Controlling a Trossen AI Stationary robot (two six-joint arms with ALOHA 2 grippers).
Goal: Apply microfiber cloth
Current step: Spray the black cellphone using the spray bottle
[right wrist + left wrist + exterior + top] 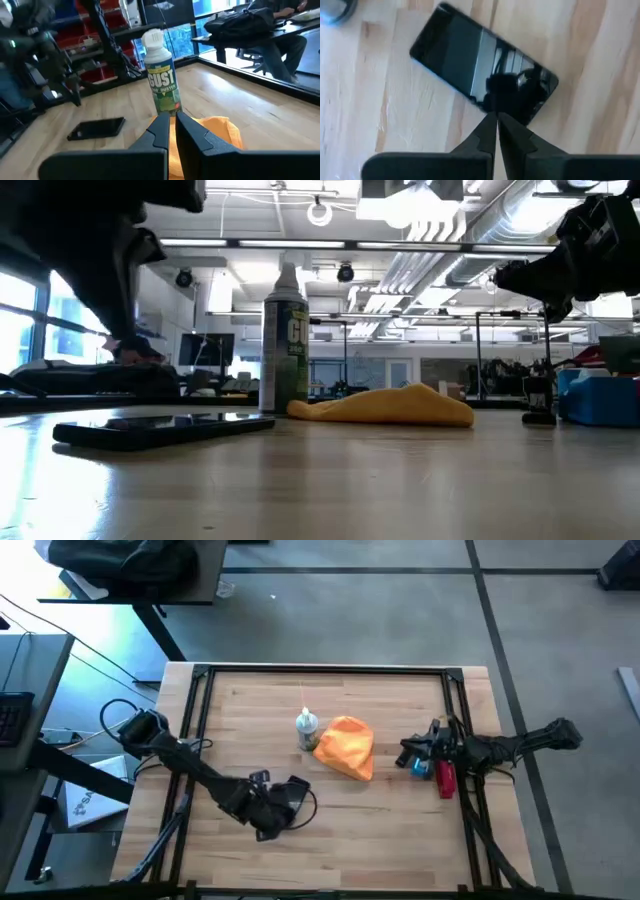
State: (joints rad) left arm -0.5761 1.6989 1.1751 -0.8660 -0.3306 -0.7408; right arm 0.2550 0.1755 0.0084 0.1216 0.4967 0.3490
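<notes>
The orange microfiber cloth (347,747) lies bunched on the wooden table a little right of centre, and the low view shows it (385,408) as a flat heap. My right gripper (408,754) hangs shut just right of it, raised above the table (525,278). In the right wrist view its fingers (172,122) point over the cloth (217,130) toward the can. My left gripper (272,808) is shut left of the table's centre and hovers (496,117) over a black phone (480,65) that lies flat on the table.
A green-and-white duster can (307,728) stands upright right beside the cloth's left edge. A black metal frame (200,700) runs around the tabletop. Bare wood lies along the far side and between the two arms. A person (272,35) sits at a desk beyond the table.
</notes>
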